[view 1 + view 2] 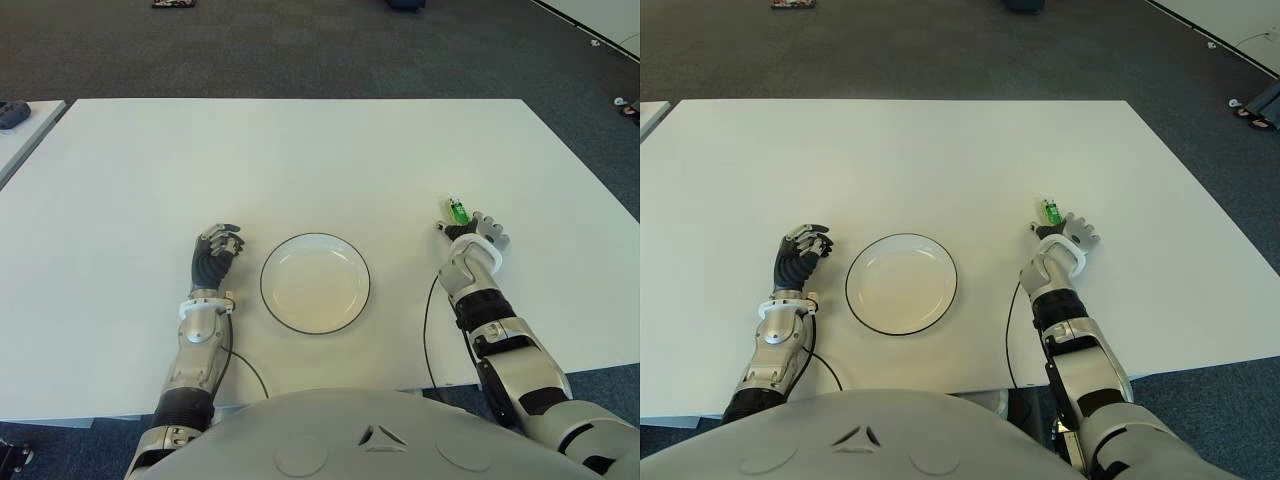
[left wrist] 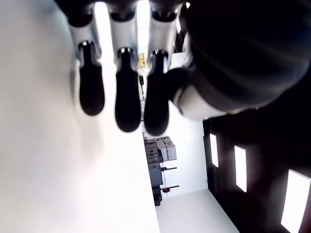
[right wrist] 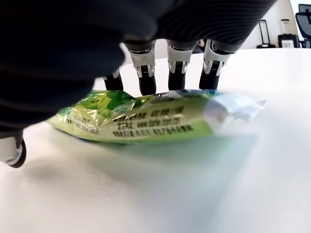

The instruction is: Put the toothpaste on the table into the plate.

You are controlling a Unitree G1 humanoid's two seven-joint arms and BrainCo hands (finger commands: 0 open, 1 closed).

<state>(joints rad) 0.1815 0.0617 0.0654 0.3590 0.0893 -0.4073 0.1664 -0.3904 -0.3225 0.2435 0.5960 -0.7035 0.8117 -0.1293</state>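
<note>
Right hand over the toothpaste, grasp not yet closed

The toothpaste [image 3: 146, 119] lies flat on the counter [image 1: 300, 160], right of centre in the eye views and well right of the plate [image 1: 315, 283]. The right hand [image 1: 478, 232] covers it, fingers [image 3: 146, 73] spread behind it, not clamped. A good grasp would pinch the tube's firm middle before lifting. The left hand [image 1: 216, 253], left of the plate, is curled and holds nothing.

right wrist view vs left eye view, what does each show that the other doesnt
Only the right wrist view shows the green toothpaste lying flat on the table with the fingers reaching over its far side, not closed on it. Only the left eye view shows the empty plate and the left hand to its left. Both show the right hand at the tube.
</note>
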